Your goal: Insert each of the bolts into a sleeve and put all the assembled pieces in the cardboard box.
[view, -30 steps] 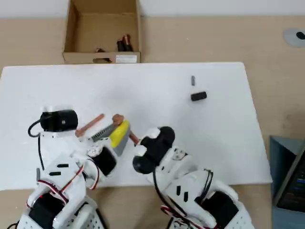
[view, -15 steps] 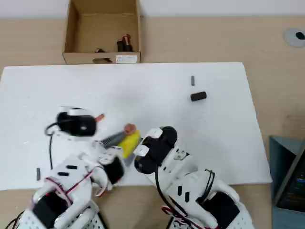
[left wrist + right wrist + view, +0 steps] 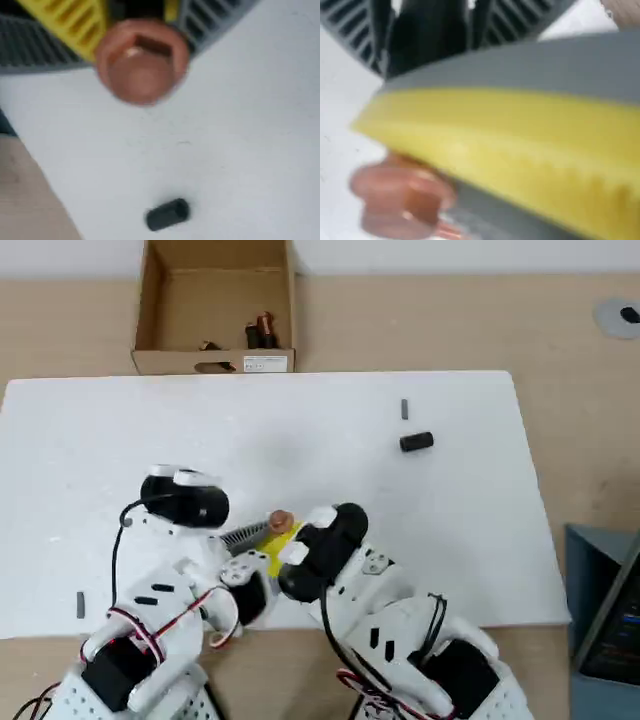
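Covering the table [image 3: 560,320], white mat [image 3: 120,420]; cardboard box [image 3: 150,300] at its far edge, finished pieces [image 3: 260,332] inside. Left gripper [image 3: 268,532] clamped on bolt [image 3: 280,521]. Right gripper [image 3: 295,545] just beside it, pinching black sleeve [image 3: 427,30]. Spare sleeve [image 3: 417,441] loose on mat.

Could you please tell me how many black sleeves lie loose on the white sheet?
1. The black sleeve lies toward the sheet's far right; others may lie hidden.
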`<state>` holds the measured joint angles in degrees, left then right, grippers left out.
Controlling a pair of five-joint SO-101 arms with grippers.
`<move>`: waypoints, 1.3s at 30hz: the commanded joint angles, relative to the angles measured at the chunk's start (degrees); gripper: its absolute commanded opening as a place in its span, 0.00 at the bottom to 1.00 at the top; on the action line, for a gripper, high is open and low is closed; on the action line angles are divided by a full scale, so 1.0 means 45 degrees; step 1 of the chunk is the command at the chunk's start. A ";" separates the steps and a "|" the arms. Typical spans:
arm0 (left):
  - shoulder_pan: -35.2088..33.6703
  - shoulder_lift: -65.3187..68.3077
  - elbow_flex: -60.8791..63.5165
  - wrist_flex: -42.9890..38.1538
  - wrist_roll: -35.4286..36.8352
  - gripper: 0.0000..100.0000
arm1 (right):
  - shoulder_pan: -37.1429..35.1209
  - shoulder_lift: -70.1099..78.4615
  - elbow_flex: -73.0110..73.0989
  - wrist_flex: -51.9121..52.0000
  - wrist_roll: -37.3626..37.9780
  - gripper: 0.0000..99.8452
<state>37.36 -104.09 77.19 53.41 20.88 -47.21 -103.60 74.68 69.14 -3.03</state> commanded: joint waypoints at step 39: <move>-0.1700 -0.0049 -0.3126 0.3184 -0.2032 0.25 | -0.0088 -0.1553 -0.0049 -0.0371 -0.0020 0.01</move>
<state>32.18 -104.18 67.25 68.00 12.26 -47.30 -103.60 74.68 69.14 -2.95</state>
